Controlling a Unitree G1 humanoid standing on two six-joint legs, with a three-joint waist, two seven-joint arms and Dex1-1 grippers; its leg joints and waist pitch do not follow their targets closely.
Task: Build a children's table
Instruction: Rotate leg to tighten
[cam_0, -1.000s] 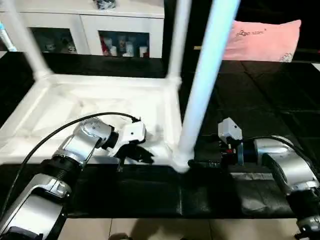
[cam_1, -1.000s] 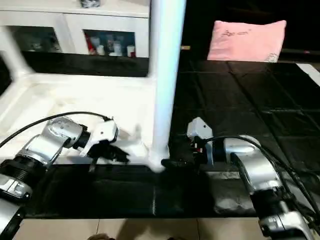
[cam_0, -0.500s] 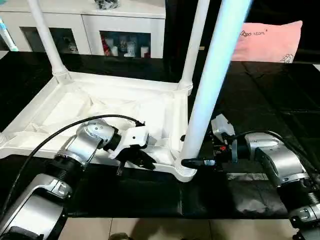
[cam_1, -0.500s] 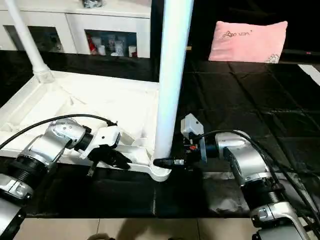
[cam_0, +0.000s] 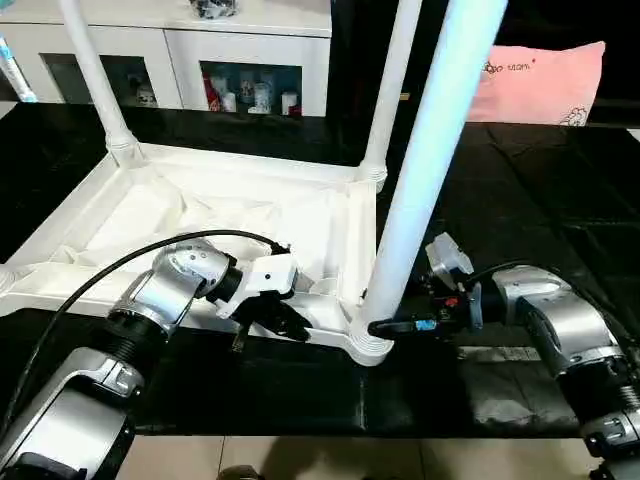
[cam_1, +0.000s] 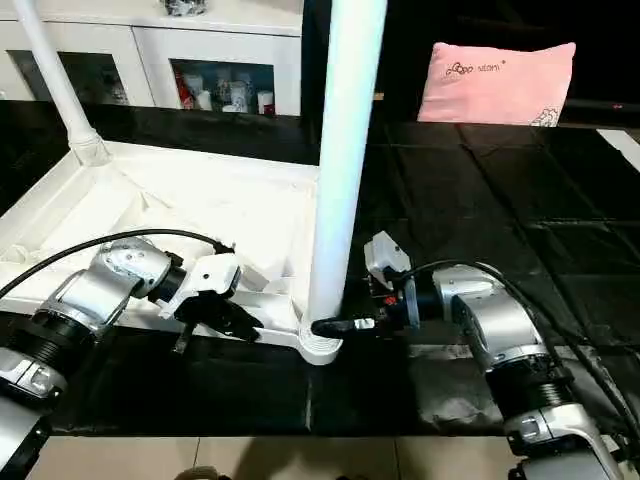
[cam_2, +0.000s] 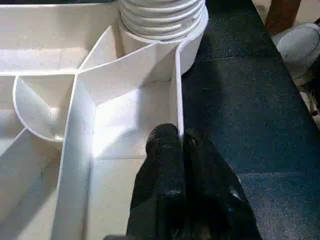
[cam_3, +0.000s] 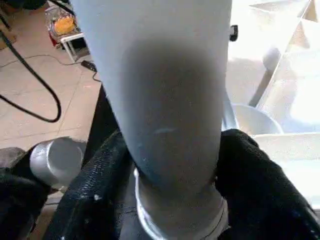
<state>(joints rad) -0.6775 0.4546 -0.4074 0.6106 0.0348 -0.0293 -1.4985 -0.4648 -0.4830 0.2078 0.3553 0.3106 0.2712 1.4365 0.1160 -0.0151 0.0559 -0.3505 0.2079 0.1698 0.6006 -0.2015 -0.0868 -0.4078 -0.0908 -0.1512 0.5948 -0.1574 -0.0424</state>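
The white tabletop (cam_0: 200, 210) lies upside down on a black mat, ribbed underside up. Three white legs stand in its corner sockets: far left leg (cam_0: 90, 70), far right leg (cam_0: 392, 80) and the thick-looking near right leg (cam_0: 420, 180). My right gripper (cam_0: 385, 327) reaches in from the right at the foot of the near right leg, just above its socket (cam_0: 368, 345). Its fingers (cam_3: 100, 190) press both sides of that leg (cam_3: 170, 100). My left gripper (cam_0: 288, 325) is shut, its fingers (cam_2: 165, 150) pinching the thin near rim wall (cam_2: 177, 100) beside that socket.
A white cabinet (cam_0: 170, 50) with glass doors stands behind the tabletop and a pink pillow (cam_0: 545, 85) lies at the back right. The black mat (cam_0: 540, 200) stretches to the right. Pale floor tiles (cam_0: 300, 455) show at the near edge, with a cable (cam_3: 30, 95) on them.
The right gripper's fingers have closed in on the foot of the near right leg. The left gripper has stayed shut on the rim. The camera stayed almost still.
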